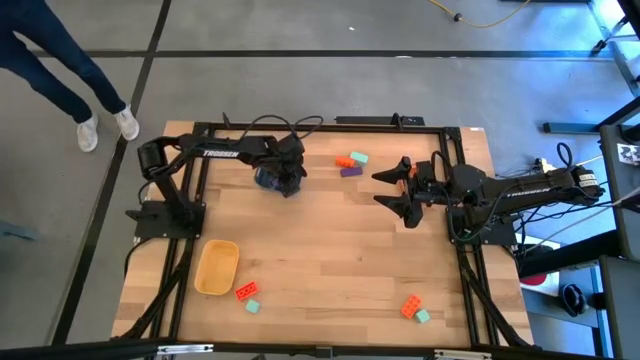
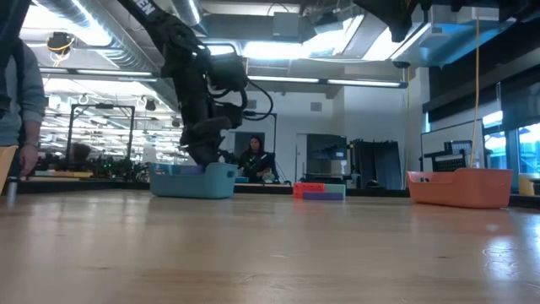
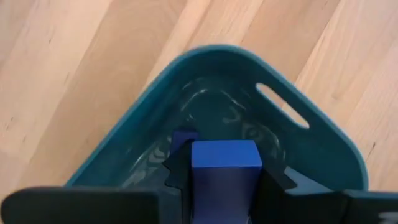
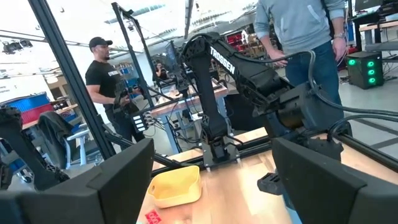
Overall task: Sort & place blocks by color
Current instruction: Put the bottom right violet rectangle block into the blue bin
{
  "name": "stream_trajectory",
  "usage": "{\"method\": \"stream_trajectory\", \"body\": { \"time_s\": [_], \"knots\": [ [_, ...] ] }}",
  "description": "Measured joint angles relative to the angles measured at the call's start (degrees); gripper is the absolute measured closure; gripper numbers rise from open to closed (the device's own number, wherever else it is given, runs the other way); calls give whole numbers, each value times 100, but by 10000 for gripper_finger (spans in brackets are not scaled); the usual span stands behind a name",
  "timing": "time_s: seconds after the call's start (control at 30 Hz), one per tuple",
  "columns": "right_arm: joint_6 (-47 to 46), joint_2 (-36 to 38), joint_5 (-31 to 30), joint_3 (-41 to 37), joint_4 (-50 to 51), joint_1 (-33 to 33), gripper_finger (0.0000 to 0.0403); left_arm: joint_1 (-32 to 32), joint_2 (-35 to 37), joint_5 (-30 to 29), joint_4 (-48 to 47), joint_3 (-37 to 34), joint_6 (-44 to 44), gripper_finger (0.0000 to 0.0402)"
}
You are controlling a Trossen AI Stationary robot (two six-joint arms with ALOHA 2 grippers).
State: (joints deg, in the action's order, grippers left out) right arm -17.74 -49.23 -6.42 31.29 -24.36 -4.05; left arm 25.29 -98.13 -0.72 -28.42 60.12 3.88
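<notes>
Wooden tabletop (image 1: 330,250) from above: left end effector (image 1: 283,180) over blue tub (image 1: 268,178) just left of centre; right end effector (image 1: 397,188) spread wide, empty, at right. Orange, mint and purple blocks (image 1: 351,162) between them; yellow tub (image 1: 217,267) near left. Low across: blue tub (image 2: 194,181) under left arm, orange tub (image 2: 462,187) right. Left wrist: fingers (image 3: 177,174) clamping blue-purple block (image 3: 225,171) inside tub (image 3: 155,106). Right wrist: fingers (image 4: 118,180) wide apart.

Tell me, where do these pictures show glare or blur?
Low view: bright ceiling lights glare, and the near tabletop is soft. Left wrist view: sheen on the blue tub floor. Right wrist view: the right gripper fingers look blurred up close.
</notes>
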Motion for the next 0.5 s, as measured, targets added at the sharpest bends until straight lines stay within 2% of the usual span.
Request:
{"method": "stream_trajectory", "body": {
  "time_s": [0.17, 0.5],
  "knots": [
    [0, 0, 0, 0, 9, 0, 74, -27, 0, -62, -111, 0, 1, 268],
    [1, 0, 0, 0, 7, 1, 74, 14, 220, 154, -170, 0, 12, 259]
  ]
}}
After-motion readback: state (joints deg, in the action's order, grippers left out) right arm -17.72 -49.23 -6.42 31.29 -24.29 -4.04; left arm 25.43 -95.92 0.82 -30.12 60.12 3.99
